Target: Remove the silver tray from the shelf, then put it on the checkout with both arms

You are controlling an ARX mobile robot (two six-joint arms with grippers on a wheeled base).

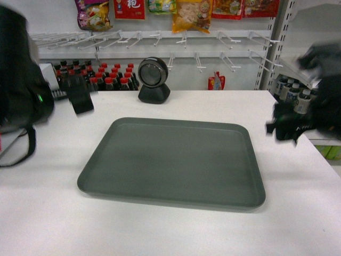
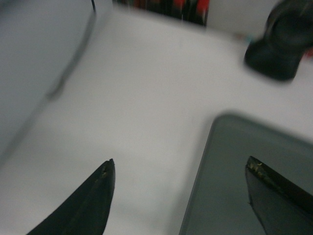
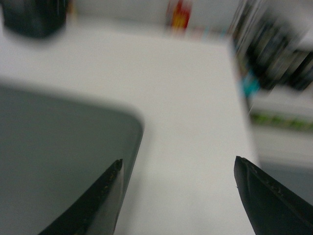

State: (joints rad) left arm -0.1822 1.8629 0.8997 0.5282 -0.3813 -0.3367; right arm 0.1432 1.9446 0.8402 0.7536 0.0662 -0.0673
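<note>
The left gripper (image 2: 180,169) stands wide apart, holding nothing: in its wrist view one black finger (image 2: 95,196) hangs over bare white counter and the other finger (image 2: 276,191) over the silver tray (image 2: 244,181), so the tray's far-left rounded corner lies ahead of the gap between the two tips. Whether either tip touches the tray cannot be told; the view is blurred. The right gripper (image 3: 178,169) is likewise spread and empty. Its left finger (image 3: 95,200) sits over the tray's edge and its right finger (image 3: 271,196) over the white surface beside it, with the tray's rounded right corner (image 3: 132,122) just ahead of the gap.

From the head camera the left arm (image 1: 21,74) is a large dark mass at the left edge with a small green light, and the right arm (image 1: 306,114) is a blurred black shape at the right edge, beyond the tray's right rim. Both stand to the sides of the tray, apart from it in this view.

The silver tray (image 1: 176,160) lies flat on the checkout (image 1: 48,213), about in the middle of it, its long axis running left to right across the view and slightly skewed, the far-left corner turned a little away. The tray holds nothing.

Behind the tray on the counter stands a black round scanner (image 1: 153,80). Further back a row of dark bottles with red caps (image 1: 109,77) lines the wall under white peg hooks (image 1: 160,40), with snack packets (image 1: 189,13) hanging above. More bottles (image 1: 293,93) stand on a shelf at the right.
</note>
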